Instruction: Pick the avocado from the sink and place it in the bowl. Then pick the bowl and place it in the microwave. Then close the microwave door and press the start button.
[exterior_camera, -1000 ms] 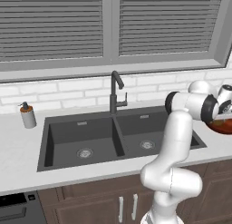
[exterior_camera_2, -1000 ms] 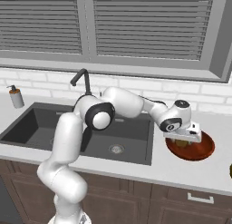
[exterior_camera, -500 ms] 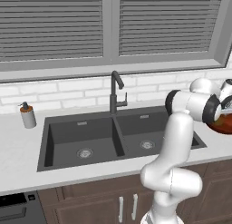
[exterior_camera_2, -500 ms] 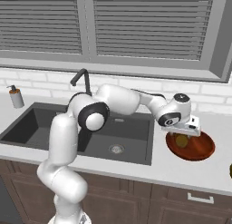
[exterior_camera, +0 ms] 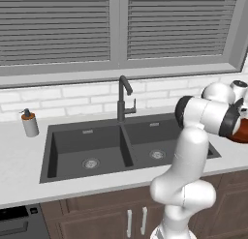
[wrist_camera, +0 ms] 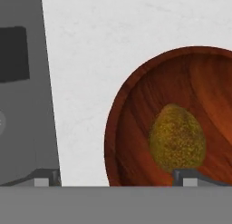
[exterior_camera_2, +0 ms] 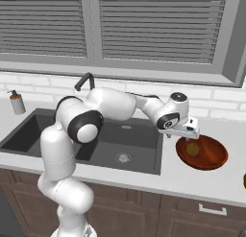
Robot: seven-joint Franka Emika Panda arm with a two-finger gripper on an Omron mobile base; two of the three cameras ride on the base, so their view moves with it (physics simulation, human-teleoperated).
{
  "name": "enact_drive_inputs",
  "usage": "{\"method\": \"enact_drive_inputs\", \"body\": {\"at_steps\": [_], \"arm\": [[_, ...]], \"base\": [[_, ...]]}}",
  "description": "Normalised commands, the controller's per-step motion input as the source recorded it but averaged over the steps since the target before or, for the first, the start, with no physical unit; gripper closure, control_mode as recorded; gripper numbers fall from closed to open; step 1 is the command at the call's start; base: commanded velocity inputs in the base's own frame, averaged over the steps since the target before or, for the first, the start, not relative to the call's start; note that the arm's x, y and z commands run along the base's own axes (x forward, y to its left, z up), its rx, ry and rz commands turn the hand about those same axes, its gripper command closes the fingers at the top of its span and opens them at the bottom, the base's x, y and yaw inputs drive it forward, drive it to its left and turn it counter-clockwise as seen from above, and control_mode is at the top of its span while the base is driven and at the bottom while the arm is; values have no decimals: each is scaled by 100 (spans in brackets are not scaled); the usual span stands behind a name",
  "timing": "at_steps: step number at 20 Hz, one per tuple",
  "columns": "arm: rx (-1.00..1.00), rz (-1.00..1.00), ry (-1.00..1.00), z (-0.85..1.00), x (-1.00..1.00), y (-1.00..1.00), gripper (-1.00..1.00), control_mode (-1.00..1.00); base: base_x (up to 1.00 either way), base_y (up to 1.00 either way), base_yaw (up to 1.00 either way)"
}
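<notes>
On the counter point(exterior_camera_2: 144, 176) to the right of the sink point(exterior_camera_2: 110, 145), the bowl point(exterior_camera_2: 211, 157) sits flat, well clear of the basin edge. The avocado point(exterior_camera_2: 193, 148) lies inside the bowl, left of its centre in the right base view, resting on the reddish-brown inner surface. In my hand view the avocado point(wrist_camera: 177, 139) stands egg-shaped with its narrow end pointing up the picture, inside the rim of the bowl point(wrist_camera: 131, 109).

My gripper point(exterior_camera_2: 181, 134) hangs just above the left part of the bowl, pointing downward. My fingers are released and spread wide: one tip point(wrist_camera: 44, 177) shows over the edge of the sink point(wrist_camera: 22, 82), the other point(wrist_camera: 188, 175) just in front of the avocado. Nothing is held between them.

In the left base view my arm reaches right, and a portion of the bowl point(exterior_camera: 241, 135) shows at the picture's right edge behind my wrist. The faucet point(exterior_camera: 123, 100) stands behind the divider of the two basins. A soap dispenser point(exterior_camera: 29, 123) stands on the counter left of the sink.
</notes>
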Motion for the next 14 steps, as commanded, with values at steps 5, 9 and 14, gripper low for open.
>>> {"method": "enact_drive_inputs", "body": {"at_steps": [5,9,14], "arm": [[2,0,0,-24,0,19,-100,-100],[0,3,0,-28,0,-3,-100,-100],[0,1,0,-21,0,-7,-100,-100]], "base": [[0,0,0],[0,0,0],[0,0,0]]}}
